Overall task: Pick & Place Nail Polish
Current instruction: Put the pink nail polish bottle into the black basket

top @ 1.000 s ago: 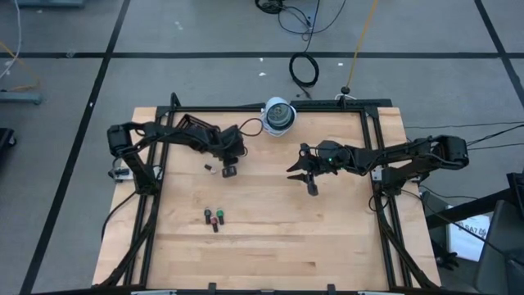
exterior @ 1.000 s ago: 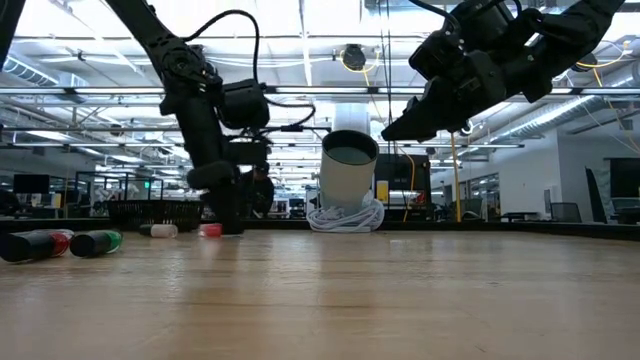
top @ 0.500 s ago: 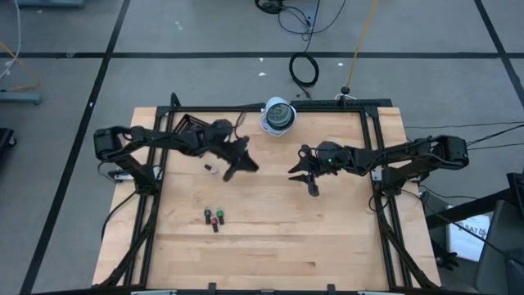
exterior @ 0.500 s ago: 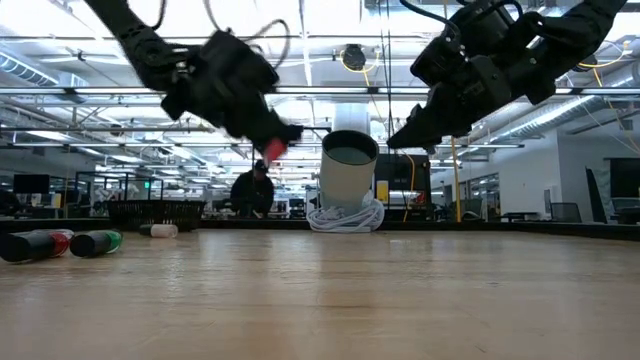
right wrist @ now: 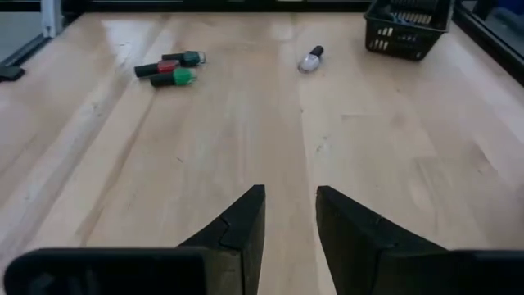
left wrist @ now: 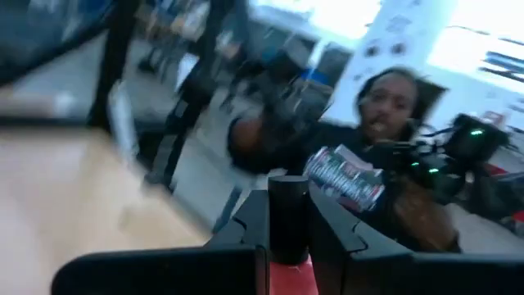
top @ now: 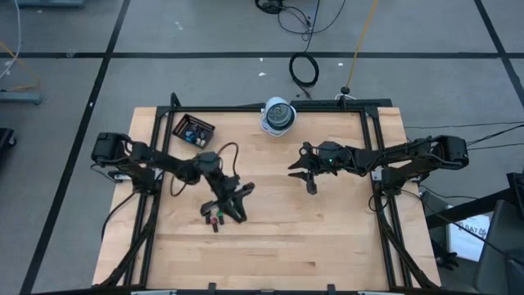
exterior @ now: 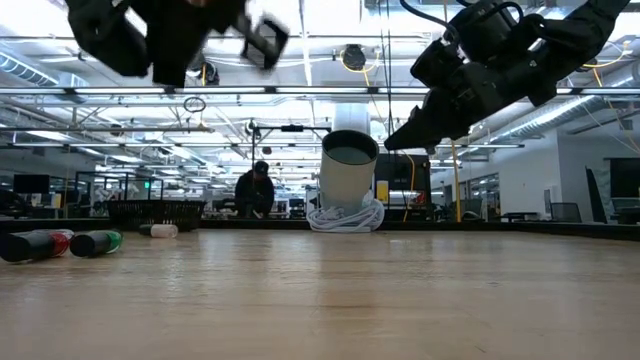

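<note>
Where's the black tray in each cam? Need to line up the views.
High: tray at the table's far-left corner.
Low: low dark mesh at far left, behind the bottles.
Left wrist: not in it.
Right wrist: upper right corner.
Shared landmark: the green bottle, lying on the table in the high, low and right wrist views.

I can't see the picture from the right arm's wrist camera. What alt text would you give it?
Two dark fingers of the right hand hang slightly apart and empty over a bare wooden table. Farther off lie a red nail polish bottle, a green one, another dark-capped one and a pale one, beside a small black basket.
</note>
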You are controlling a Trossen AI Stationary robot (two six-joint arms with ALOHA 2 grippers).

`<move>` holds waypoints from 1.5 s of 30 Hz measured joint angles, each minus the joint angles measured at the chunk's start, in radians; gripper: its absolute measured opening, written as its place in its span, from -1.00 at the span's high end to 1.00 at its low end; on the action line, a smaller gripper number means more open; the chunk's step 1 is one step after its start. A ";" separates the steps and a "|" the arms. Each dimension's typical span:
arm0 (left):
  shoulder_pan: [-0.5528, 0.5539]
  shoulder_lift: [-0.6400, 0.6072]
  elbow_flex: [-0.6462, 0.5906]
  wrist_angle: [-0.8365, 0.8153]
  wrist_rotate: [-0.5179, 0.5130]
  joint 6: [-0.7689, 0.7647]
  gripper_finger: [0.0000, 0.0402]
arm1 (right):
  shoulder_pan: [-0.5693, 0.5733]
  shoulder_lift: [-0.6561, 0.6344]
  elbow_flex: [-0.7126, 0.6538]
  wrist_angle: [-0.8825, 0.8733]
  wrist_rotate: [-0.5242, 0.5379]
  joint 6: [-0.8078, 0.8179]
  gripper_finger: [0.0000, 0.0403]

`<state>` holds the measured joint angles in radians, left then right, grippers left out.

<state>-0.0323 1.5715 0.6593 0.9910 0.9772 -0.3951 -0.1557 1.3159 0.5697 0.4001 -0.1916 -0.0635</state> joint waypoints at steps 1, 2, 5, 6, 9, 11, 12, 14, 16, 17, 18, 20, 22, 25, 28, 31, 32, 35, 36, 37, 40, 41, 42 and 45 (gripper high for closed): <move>-0.017 0.000 0.014 0.043 -0.008 -0.006 0.82 | 0.001 0.000 0.000 -0.001 0.007 0.000 0.50; -0.032 -0.001 0.028 0.081 -0.018 -0.008 0.82 | 0.001 0.000 0.000 -0.005 0.008 0.002 0.50; -0.066 -0.002 0.057 0.128 -0.048 -0.008 0.82 | 0.001 0.000 0.000 -0.017 0.008 0.003 0.50; -0.074 -0.002 0.063 0.129 -0.055 -0.007 0.82 | 0.001 0.000 0.000 -0.019 0.008 0.003 0.50; -0.097 -0.002 0.071 0.128 -0.065 0.000 0.82 | 0.001 0.000 0.000 -0.024 0.008 0.003 0.50; -0.106 -0.002 0.071 0.128 -0.067 0.001 0.81 | 0.001 0.000 0.000 -0.024 0.008 0.002 0.50; -0.109 -0.002 0.071 0.128 -0.071 0.001 0.81 | 0.001 0.000 0.000 -0.023 0.008 0.002 0.50; -0.112 -0.002 0.071 0.128 -0.079 0.005 0.81 | 0.001 0.000 0.000 -0.022 0.008 0.002 0.50; -0.113 -0.002 0.071 0.128 -0.081 0.009 0.82 | 0.001 0.000 0.000 -0.021 0.008 0.001 0.50; -0.114 -0.002 0.071 0.127 -0.081 0.009 0.82 | 0.001 0.000 0.000 -0.021 0.008 0.000 0.50; -0.114 -0.002 0.071 0.127 -0.081 0.009 0.82 | 0.001 0.000 0.000 -0.021 0.008 0.000 0.50; -0.114 -0.002 0.071 0.116 -0.080 0.017 0.81 | 0.001 0.000 0.000 -0.021 0.008 0.000 0.50; -0.104 -0.002 0.071 0.081 -0.077 0.038 0.81 | 0.001 0.000 0.000 -0.022 0.008 0.000 0.50; -0.056 -0.022 0.064 0.014 -0.049 0.071 0.82 | 0.001 0.000 0.000 -0.023 0.008 0.000 0.50; 0.007 -0.103 0.030 -0.024 -0.091 0.132 0.82 | 0.001 0.000 0.000 -0.031 0.007 0.000 0.50; 0.049 -0.197 -0.049 -0.056 -0.143 0.192 0.82 | 0.001 0.000 -0.001 -0.038 0.007 0.000 0.50; 0.058 -0.226 -0.076 -0.053 -0.156 0.204 0.82 | 0.001 0.000 -0.001 -0.039 0.007 0.000 0.50; 0.078 -0.348 -0.187 -0.052 -0.233 0.248 0.82 | 0.001 0.000 -0.001 -0.038 0.007 -0.002 0.50; 0.083 -0.396 -0.226 -0.053 -0.274 0.262 0.82 | 0.001 0.000 -0.001 -0.038 0.007 -0.002 0.50; 0.091 -0.441 -0.265 -0.047 -0.323 0.277 0.82 | 0.001 0.000 -0.001 -0.036 0.007 -0.002 0.50; 0.122 -0.567 -0.382 -0.053 -0.453 0.318 0.82 | 0.001 0.000 -0.001 -0.023 0.007 -0.002 0.50; 0.135 -0.606 -0.416 -0.054 -0.489 0.325 0.82 | 0.001 0.000 -0.001 -0.021 0.007 -0.002 0.50; 0.146 -0.645 -0.445 -0.048 -0.520 0.329 0.82 | 0.001 0.000 -0.001 -0.020 0.007 -0.002 0.50; 0.178 -0.752 -0.522 -0.044 -0.628 0.330 0.82 | 0.001 0.000 -0.002 -0.018 0.007 -0.001 0.50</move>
<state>0.1462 0.8195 0.1371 0.9472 0.3493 -0.0647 -0.1543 1.3162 0.5682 0.3822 -0.1844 -0.0648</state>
